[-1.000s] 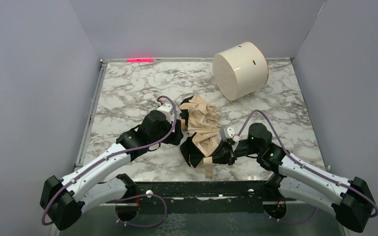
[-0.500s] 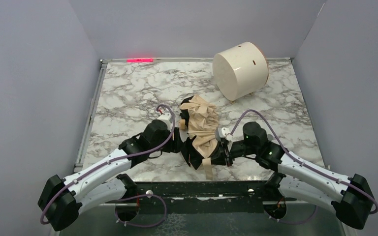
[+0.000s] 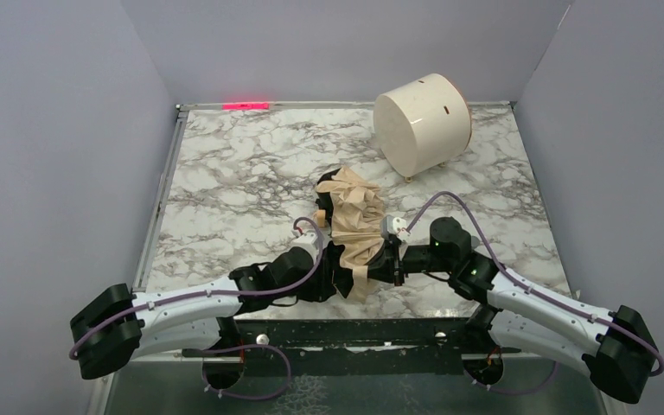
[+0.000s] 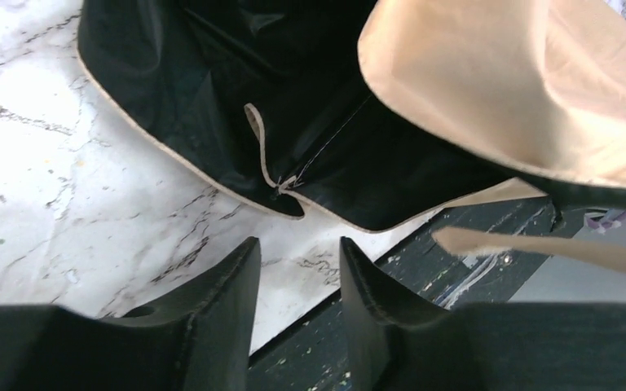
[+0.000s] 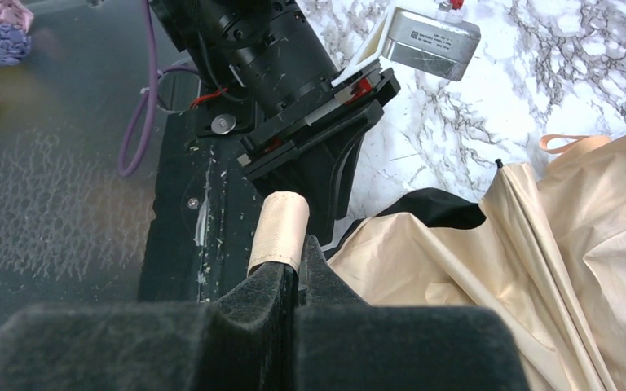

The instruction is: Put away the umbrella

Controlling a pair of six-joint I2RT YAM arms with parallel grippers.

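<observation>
The umbrella (image 3: 354, 212) lies half-folded in the middle of the marble table, beige fabric on top and black lining at its near edge. In the left wrist view its black underside (image 4: 212, 98) and beige fabric (image 4: 497, 81) lie just ahead of my left gripper (image 4: 297, 248), which is open and empty, low over the table's near edge. My left gripper (image 3: 333, 277) is at the umbrella's near-left side. My right gripper (image 5: 297, 261) is shut on the tan strap (image 5: 279, 232), close to the left gripper's fingers (image 5: 326, 155). In the top view my right gripper (image 3: 379, 262) is at the umbrella's near-right side.
A white cylindrical drum (image 3: 422, 121) lies on its side at the back right. The black front rail (image 3: 354, 333) runs along the table's near edge, right under both grippers. Grey walls close in the table on three sides.
My left arm has pulled back from the umbrella's left side and swung toward the near edge, below the fabric. My right gripper has shifted slightly toward the back with the strap in it.
</observation>
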